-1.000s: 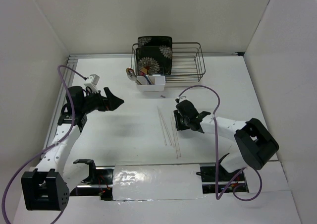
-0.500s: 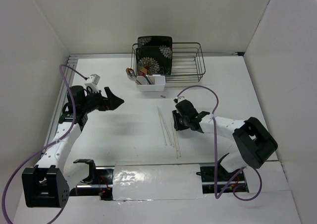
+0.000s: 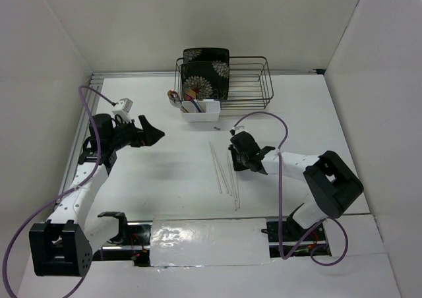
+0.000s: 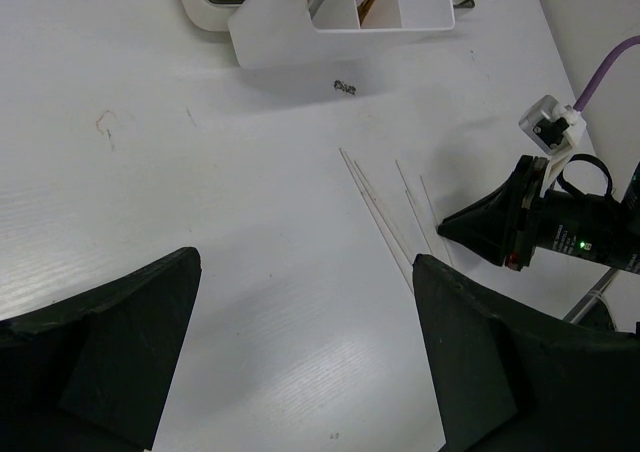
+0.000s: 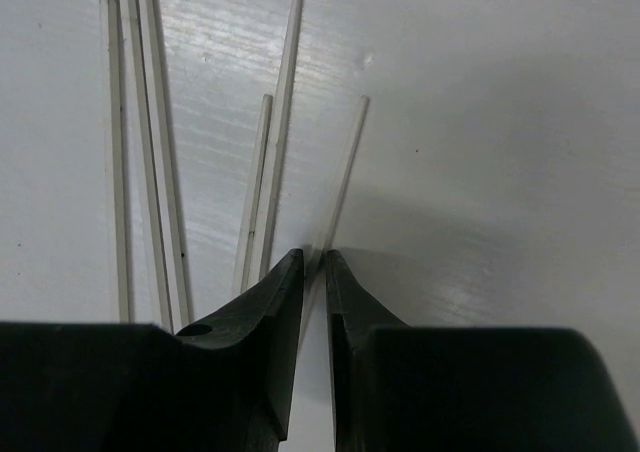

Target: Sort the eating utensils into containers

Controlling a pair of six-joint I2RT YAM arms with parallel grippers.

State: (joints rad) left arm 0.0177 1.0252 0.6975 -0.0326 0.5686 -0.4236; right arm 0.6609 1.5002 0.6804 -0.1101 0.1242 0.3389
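Mind, your right gripper point(image 5: 314, 267) sits nearly together astride one end of the rightmost chopstick point(image 5: 345, 162), grip unconfirmed; it's light, stiff, slippery, so pinch squarely.

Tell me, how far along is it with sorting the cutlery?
Done: the white caddy already holds a few utensils. In hand: the right gripper sits nearly shut around one chopstick lying on the table; whether it grips yet is unclear. Still to do: the other chopsticks beside it lie loose on the table. The left gripper hangs open, empty.
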